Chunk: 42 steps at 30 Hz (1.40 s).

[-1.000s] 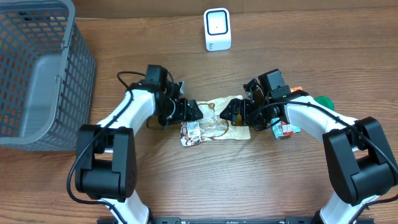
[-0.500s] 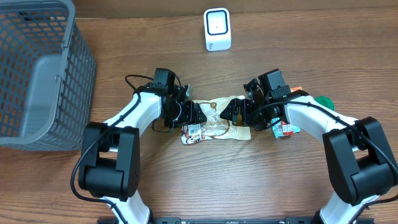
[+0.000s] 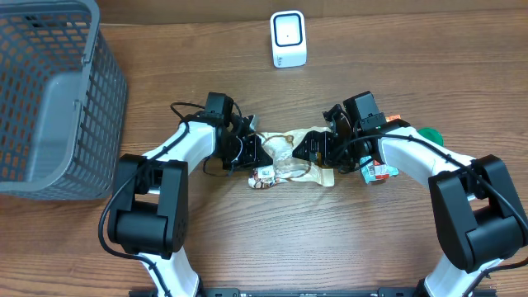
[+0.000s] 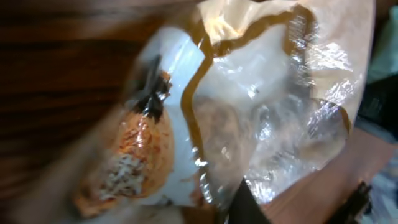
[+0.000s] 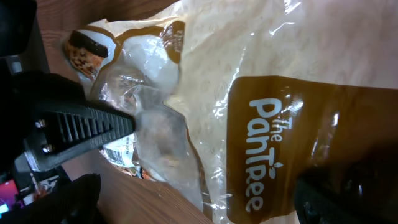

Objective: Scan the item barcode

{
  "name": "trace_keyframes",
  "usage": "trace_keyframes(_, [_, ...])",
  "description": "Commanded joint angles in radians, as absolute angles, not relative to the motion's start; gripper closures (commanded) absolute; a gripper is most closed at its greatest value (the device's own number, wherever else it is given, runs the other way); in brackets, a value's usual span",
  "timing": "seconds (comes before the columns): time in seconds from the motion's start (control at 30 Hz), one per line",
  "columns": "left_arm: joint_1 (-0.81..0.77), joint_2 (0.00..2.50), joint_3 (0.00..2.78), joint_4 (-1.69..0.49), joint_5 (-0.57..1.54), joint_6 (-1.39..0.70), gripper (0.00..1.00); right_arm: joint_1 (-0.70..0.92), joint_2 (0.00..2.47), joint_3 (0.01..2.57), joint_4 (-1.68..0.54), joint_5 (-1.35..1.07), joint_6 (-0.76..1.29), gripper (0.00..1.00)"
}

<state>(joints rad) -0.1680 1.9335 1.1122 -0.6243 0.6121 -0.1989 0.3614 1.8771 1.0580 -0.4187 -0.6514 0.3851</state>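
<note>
Pinching the snack bag (image 3: 290,162): left jaws are together on its left edge, film crumpled there. Right jaws stand wide apart over the bag's right end, brown "The PanTree" panel between them, not clamped. Bag lies mid-counter (image 3: 330,239) between both arms, printed label patch at its lower-left corner. White scanner (image 3: 288,39) sits well apart at the far edge. Grey basket (image 3: 49,99) at far left. Small carton (image 3: 378,172) and green item (image 3: 429,134) beside the right arm.

The left tool (image 3: 254,153) has slid right and pinched shut on the crinkly tan-and-clear plastic snack bag (image 3: 290,165), bunching its left end.
</note>
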Motion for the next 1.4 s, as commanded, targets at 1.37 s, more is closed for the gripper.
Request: trace_keyframes(1.37, [0.095, 1.961, 1.144, -0.812, 1.192, 0.083, 0.96, 0.325, 1.971, 1.177, -0.41, -0.914, 0.37, 0.0])
